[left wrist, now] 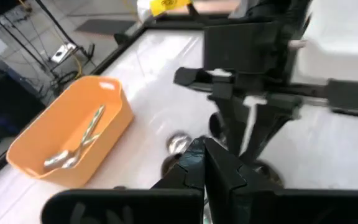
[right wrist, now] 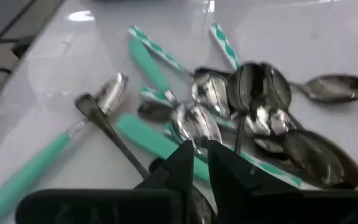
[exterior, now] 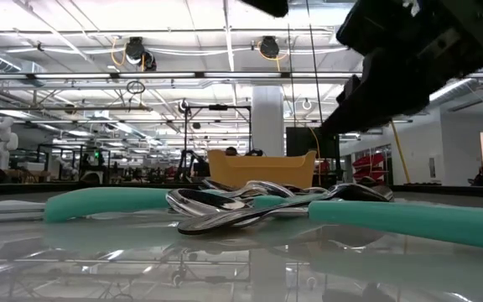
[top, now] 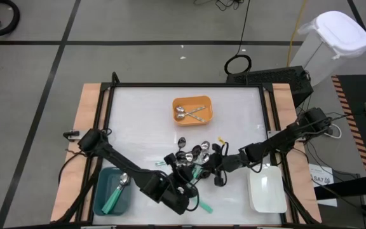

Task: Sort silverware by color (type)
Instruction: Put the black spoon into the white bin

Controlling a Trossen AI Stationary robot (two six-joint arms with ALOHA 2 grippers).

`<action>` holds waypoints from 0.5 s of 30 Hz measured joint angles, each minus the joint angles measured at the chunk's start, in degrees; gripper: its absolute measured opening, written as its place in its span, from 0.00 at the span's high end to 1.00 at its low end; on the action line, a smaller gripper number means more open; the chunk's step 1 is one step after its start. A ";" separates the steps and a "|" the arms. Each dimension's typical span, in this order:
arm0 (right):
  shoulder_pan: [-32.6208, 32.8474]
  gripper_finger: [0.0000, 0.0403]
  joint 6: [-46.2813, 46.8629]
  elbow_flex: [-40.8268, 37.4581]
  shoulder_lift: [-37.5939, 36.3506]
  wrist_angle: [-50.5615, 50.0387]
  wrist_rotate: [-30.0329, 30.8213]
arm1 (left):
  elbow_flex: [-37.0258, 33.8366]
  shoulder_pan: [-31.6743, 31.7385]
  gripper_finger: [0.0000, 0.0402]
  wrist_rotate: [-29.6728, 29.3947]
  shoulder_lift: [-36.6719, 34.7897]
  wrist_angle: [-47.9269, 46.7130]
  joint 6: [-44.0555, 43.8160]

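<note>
The silverware lies in a heap [top: 194, 155] in mid-table: black, silver and teal-handled spoons [right wrist: 229, 99] crossing one another. My right gripper [right wrist: 201, 155] reaches in from the right, slanting down at the heap's near side [top: 203, 166], its fingers open to a narrow gap above a black spoon [right wrist: 114, 134]. My left gripper [left wrist: 204, 155] is shut with nothing in it, just near-left of the heap [top: 186, 186], and points toward the far side. Two silver spoons [top: 189, 113] lie in the orange tray [top: 207, 102]. A teal-handled spoon [top: 116, 191] lies in the teal tray [top: 100, 203]. My right gripper comes at the black spoon slanting down from the table's right. The spoon's thin handle [right wrist: 143, 163] runs along the table beneath the fingers [right wrist: 182, 163], which do not touch it yet. The handle's free end [right wrist: 84, 101] still rests on the table.
A white tray [top: 267, 194] stands near right, beside the right arm. A teal-handled spoon [top: 203, 207] lies apart by the near edge, next to my left gripper. The table's raised frame [top: 107, 108] borders the white surface, and cables lie beyond the far edge.
</note>
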 joint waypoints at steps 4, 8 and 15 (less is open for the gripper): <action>-1.52 0.88 0.05 0.66 2.78 0.08 0.04 | 0.00 0.04 1.00 0.63 -0.04 -4.71 -1.97; -3.27 0.82 0.02 3.90 7.20 -0.39 0.06 | -1.13 -0.09 1.00 0.73 -0.15 -7.02 -4.78; -5.11 0.71 -1.80 10.60 13.42 -7.67 -1.20 | -7.91 1.13 1.00 2.27 -0.17 -7.02 -11.13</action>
